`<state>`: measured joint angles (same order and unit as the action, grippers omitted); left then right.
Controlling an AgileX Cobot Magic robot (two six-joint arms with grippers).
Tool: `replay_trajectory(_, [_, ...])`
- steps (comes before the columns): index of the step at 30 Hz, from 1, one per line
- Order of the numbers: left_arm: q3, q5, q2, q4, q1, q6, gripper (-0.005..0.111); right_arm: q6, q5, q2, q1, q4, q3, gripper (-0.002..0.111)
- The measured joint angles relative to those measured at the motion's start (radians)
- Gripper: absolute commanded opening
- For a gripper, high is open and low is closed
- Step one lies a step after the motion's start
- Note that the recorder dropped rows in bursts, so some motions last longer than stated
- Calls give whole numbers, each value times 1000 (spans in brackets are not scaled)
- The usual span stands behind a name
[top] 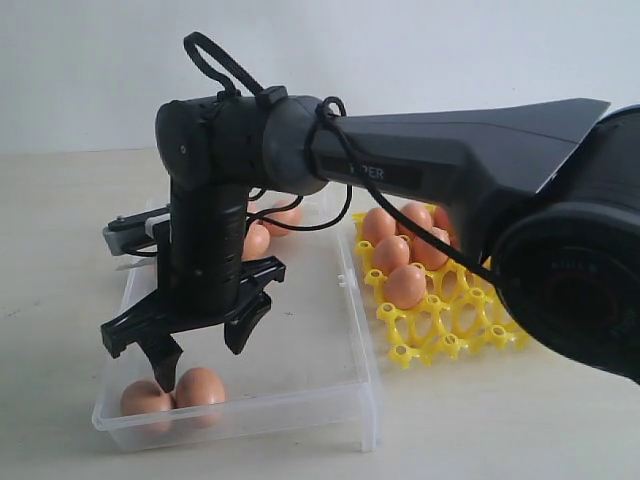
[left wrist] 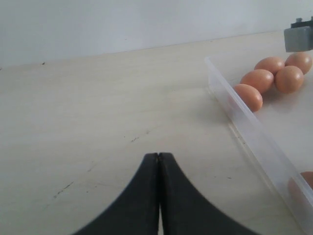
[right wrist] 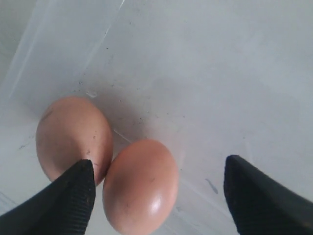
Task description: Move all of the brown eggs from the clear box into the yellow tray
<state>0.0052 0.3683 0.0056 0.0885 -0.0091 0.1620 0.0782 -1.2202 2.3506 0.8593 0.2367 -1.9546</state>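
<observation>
Reaching across the scene, my right gripper (top: 200, 360) (right wrist: 159, 164) hangs open over the near left corner of the clear box (top: 310, 330). Two brown eggs lie touching there. One egg (top: 201, 387) (right wrist: 140, 186) sits between the jaws, close to one fingertip (right wrist: 80, 183). The other egg (top: 147, 398) (right wrist: 72, 134) lies just outside that finger. More brown eggs (top: 258, 240) (left wrist: 266, 78) cluster at the box's far end. Several eggs (top: 405, 285) rest in the yellow tray (top: 440, 335). My left gripper (left wrist: 159, 155) is shut on nothing above the table beside the box wall (left wrist: 254, 132).
The right arm's large black body (top: 560, 270) fills the right side of the exterior view and hides part of the tray. A grey camera block (top: 125, 232) (left wrist: 298, 36) juts from the right wrist over the box's left wall. Bare tabletop (left wrist: 98, 112) lies left of the box.
</observation>
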Motion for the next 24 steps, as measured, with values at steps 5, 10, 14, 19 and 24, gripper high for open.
replay_trajectory(5, [0, 0, 0, 0, 0, 0, 0, 0, 0, 8, 8, 9, 22, 63])
replay_trajectory(10, [0, 0, 0, 0, 0, 0, 0, 2, -2, 9, 12, 13, 37, 45])
replay_trajectory(14, [0, 0, 0, 0, 0, 0, 0, 2, -4, 16, 12, 17, 37, 33])
replay_trajectory(19, [0, 0, 0, 0, 0, 0, 0, -53, -4, 16, 12, 20, 37, 0])
replay_trajectory(24, [0, 0, 0, 0, 0, 0, 0, -88, 16, -24, 4, -30, 56, 0])
